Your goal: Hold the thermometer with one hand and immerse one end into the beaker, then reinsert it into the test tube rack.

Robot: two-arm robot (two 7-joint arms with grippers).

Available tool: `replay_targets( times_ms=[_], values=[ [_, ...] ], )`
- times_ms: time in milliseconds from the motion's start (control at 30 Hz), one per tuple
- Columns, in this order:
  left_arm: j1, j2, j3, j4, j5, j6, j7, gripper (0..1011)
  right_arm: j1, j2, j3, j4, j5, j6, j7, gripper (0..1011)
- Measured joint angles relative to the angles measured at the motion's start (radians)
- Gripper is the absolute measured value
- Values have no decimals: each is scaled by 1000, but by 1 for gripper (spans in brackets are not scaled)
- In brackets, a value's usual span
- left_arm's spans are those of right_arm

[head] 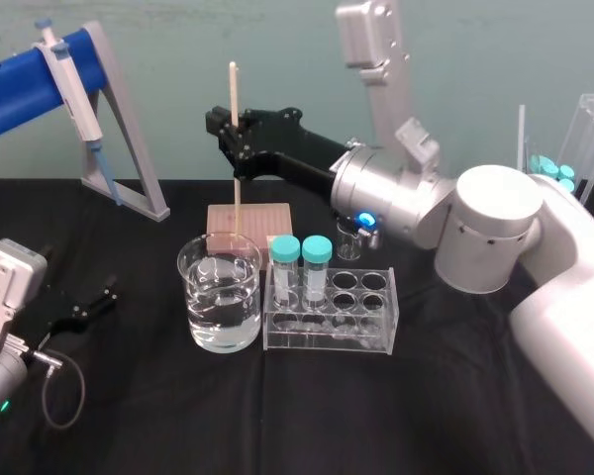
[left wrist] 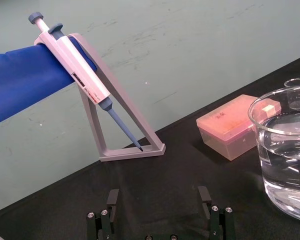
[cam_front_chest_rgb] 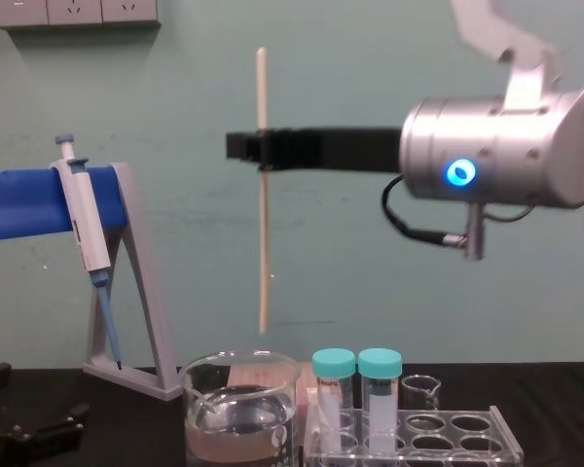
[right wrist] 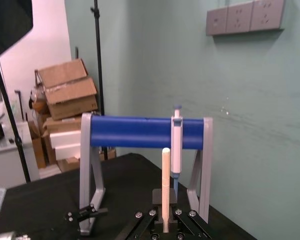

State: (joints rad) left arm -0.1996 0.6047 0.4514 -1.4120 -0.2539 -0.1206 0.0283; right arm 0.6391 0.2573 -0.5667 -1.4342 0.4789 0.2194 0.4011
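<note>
Black bench below a pale green wall. Held the thermometer upright in the right hand, jaws closed flat on the rod above its middle, high in the centre of the chest frame. Reached in from the right edge of that frame on a silver arm with a blue ring lit. Hung the rod's lower tip just above the rim of the beaker, clear of the water, as seen from the chest; from the head, lined up with the beaker's far rim, left of centre. Stood the beaker part full at the lower middle of the head frame, just left of the rack. Carried two teal-capped vials in the rack's back left holes. Set a pink box right behind the beaker. Hung a pipette on a grey stand at the upper left. Rested the left hand low at the lower left of the head frame, fingers spread wide, holding nothing, well apart from the beaker.
</note>
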Motion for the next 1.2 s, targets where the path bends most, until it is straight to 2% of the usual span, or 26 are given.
replay_targets(
  times_ms=[200, 367, 633, 867, 1200],
  values=[
    [0, 0, 0, 0, 0, 0, 0, 1004, 22, -52, -24, 107, -39, -48, 6, 46],
    [0, 0, 0, 0, 0, 0, 0, 1004, 30, -90, -28, 188, -53, -96, 26, 46],
    [0, 0, 0, 0, 0, 0, 0, 1004, 39, -129, -28, 277, -78, -131, 39, 46],
    [0, 0, 0, 0, 0, 0, 0, 1003, 41, -146, -29, 323, -100, -136, 47, 46],
    [0, 0, 0, 0, 0, 0, 0, 1004, 21, -154, -21, 335, -124, -135, 54, 46]
  ],
)
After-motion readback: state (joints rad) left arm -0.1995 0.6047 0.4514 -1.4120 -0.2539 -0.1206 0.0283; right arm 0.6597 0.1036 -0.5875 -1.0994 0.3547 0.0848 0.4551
